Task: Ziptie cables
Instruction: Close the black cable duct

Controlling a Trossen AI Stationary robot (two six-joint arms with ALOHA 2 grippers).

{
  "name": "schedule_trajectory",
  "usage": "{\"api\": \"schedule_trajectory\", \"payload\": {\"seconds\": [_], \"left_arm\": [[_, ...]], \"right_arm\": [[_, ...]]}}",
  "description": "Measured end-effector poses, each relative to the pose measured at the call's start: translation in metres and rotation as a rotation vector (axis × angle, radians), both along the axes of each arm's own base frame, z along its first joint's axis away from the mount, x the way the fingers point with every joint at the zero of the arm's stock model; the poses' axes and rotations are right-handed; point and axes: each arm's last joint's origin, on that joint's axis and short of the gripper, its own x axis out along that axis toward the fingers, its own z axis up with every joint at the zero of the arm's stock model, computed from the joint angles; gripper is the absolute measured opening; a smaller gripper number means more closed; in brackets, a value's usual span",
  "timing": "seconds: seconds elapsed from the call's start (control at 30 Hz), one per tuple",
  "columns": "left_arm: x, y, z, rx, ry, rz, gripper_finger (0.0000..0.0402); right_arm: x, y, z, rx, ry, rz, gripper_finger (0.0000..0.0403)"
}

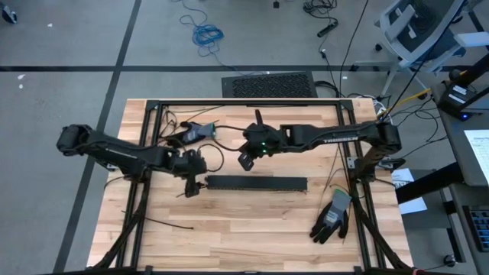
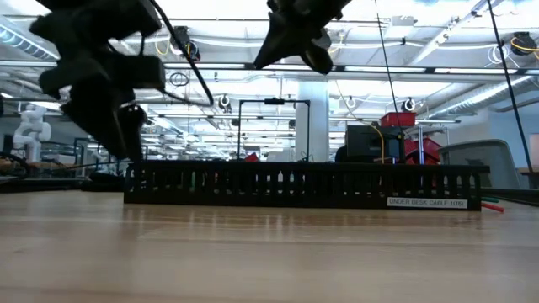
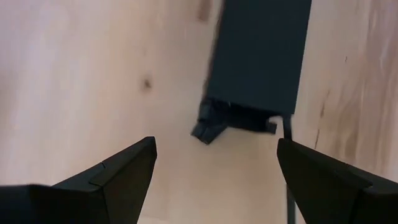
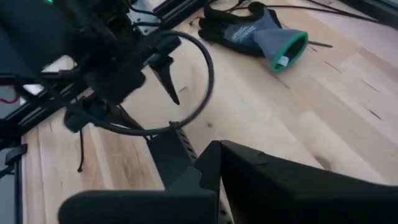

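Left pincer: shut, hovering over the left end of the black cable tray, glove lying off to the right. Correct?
Not quite. The left pincer is open, not shut: the left wrist view shows its two fingers spread wide apart. The rest holds: in the high view it hovers over the left end of the black cable tray, and the glove lies to the right.

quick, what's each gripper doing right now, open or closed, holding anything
Left gripper: open, empty, just over the left end of the long black slotted cable duct.
Right gripper: shut, holding nothing visible, raised behind the duct.
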Motion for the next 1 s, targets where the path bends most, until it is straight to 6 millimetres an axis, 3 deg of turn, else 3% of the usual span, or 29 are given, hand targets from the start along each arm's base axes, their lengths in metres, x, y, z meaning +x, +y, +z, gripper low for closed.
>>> {"api": "schedule_trajectory", "payload": {"seconds": [0.23,0.47,0.63,1.0], "left_arm": [[0.007,0.000,-0.013,-0.059,0.056,-0.107,0.0334],[0.015,-0.002,-0.016,-0.059,0.014,-0.163,0.0334],[0.015,-0.004,-0.016,-0.150,0.029,-0.178,0.0334],[0.005,0.004,0.020,-0.070,-0.074,-0.057,0.0334]], "right_arm": [[-0.008,0.007,0.001,-0.001,0.053,0.013,0.0000],[-0.010,0.012,-0.002,-0.017,0.090,-0.006,0.0000],[-0.012,0.012,-0.003,-0.014,0.115,-0.012,0.0000],[-0.012,0.011,-0.004,-0.043,0.130,0.009,0.0000]]}}
